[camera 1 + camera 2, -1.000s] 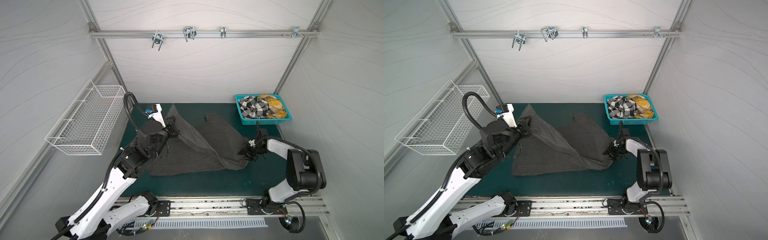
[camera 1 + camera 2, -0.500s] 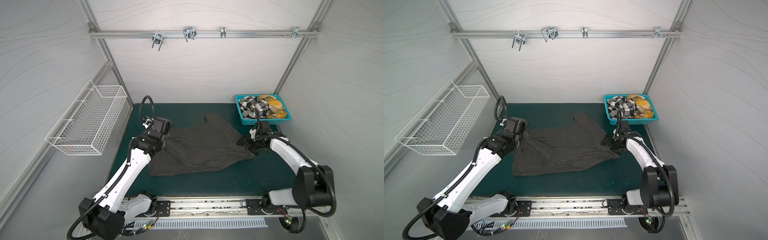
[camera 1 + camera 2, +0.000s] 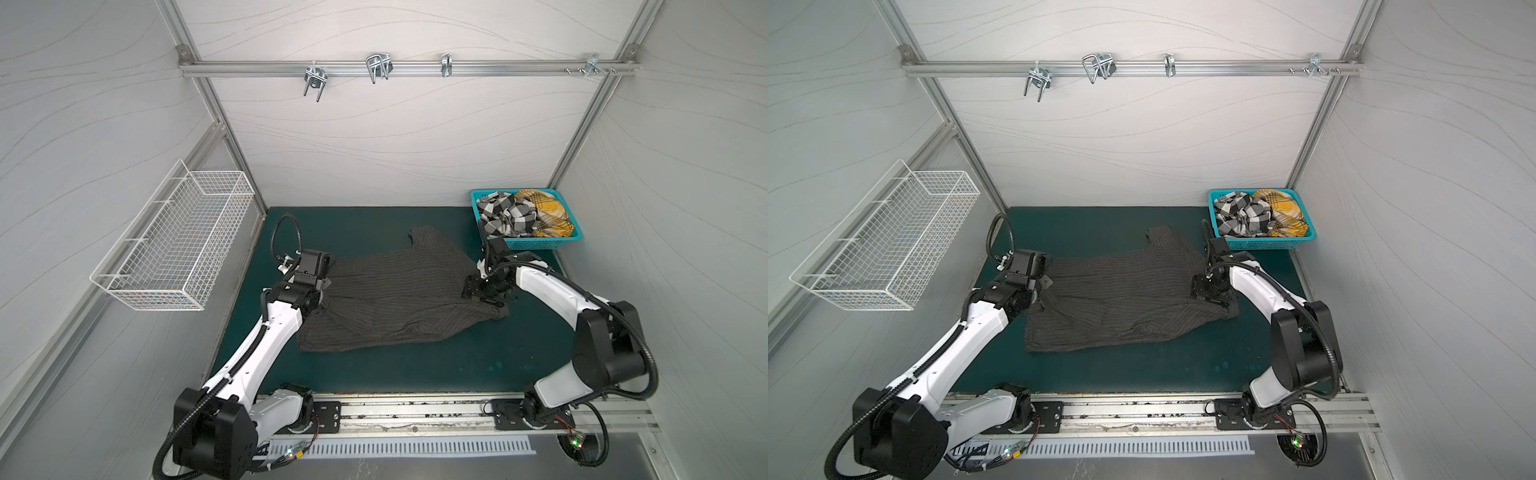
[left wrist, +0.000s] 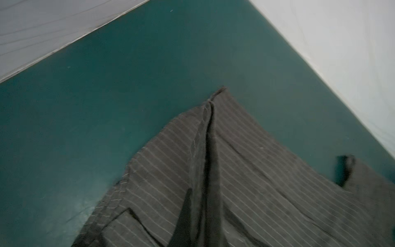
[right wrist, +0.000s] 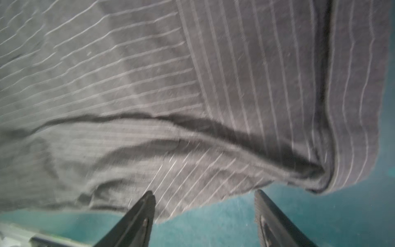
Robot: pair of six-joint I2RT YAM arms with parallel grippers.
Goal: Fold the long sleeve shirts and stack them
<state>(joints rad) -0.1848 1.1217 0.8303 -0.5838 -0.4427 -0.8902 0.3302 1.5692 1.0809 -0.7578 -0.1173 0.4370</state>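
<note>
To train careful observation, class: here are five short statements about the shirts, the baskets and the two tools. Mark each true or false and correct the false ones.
1. The grey pinstriped shirt lies on the green mat. True.
2. The teal basket is empty. False: it holds the checked shirt and the yellow plaid shirt.
3. The right tool has its jaws apart and grips nothing. True.
4. The left tool is open. False: it is shut on a fold of the grey pinstriped shirt.
5. The white wire basket stands on the green mat. False: it hangs on the side wall, clear of the mat.
</note>
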